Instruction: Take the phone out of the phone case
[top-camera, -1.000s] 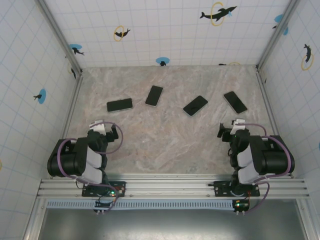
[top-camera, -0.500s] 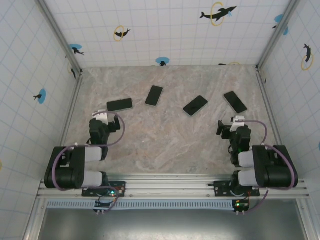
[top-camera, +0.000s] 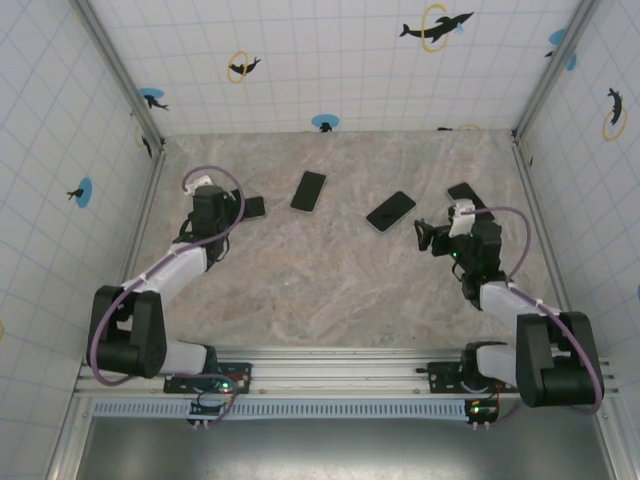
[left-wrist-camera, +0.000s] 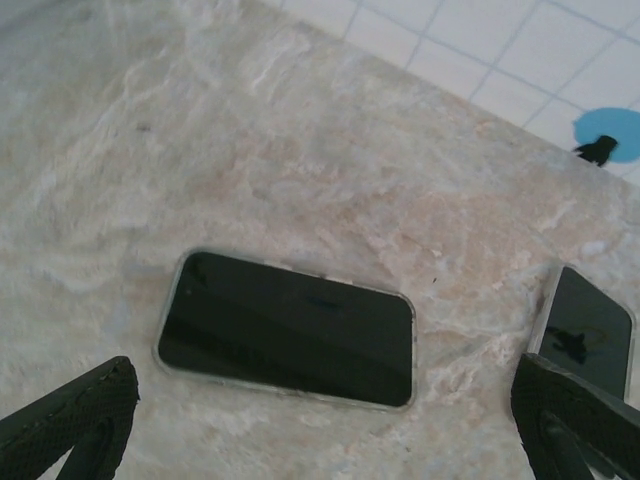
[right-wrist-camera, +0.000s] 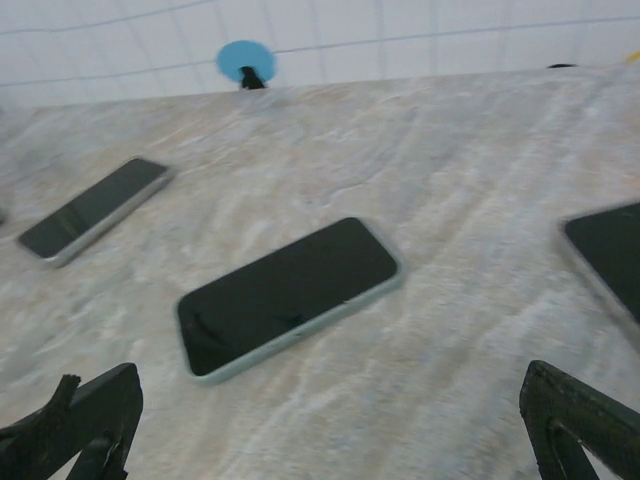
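Several dark-screened phones in cases lie in a row across the far half of the marble table (top-camera: 330, 290). The leftmost phone (left-wrist-camera: 285, 328) has a clear case and lies flat just ahead of my left gripper (left-wrist-camera: 330, 432), which is open and empty. In the top view the left gripper (top-camera: 215, 212) covers part of that phone (top-camera: 254, 207). A phone in a pale green case (right-wrist-camera: 290, 295) lies ahead of my open, empty right gripper (right-wrist-camera: 335, 425). From above, the right gripper (top-camera: 432, 238) sits just right of that phone (top-camera: 391, 211).
Another cased phone (top-camera: 308, 191) lies between the two. A fourth phone (top-camera: 466, 190) is partly under the right wrist, and shows at the right edge (right-wrist-camera: 610, 250). Tiled walls (top-camera: 320, 60) close the table on three sides. Bare marble stretches between the arms.
Both arms have unfolded from near their bases and reached forward to the row of phones. The left one went to the leftmost phone, the right toward the green-cased one. Both grippers stayed open.
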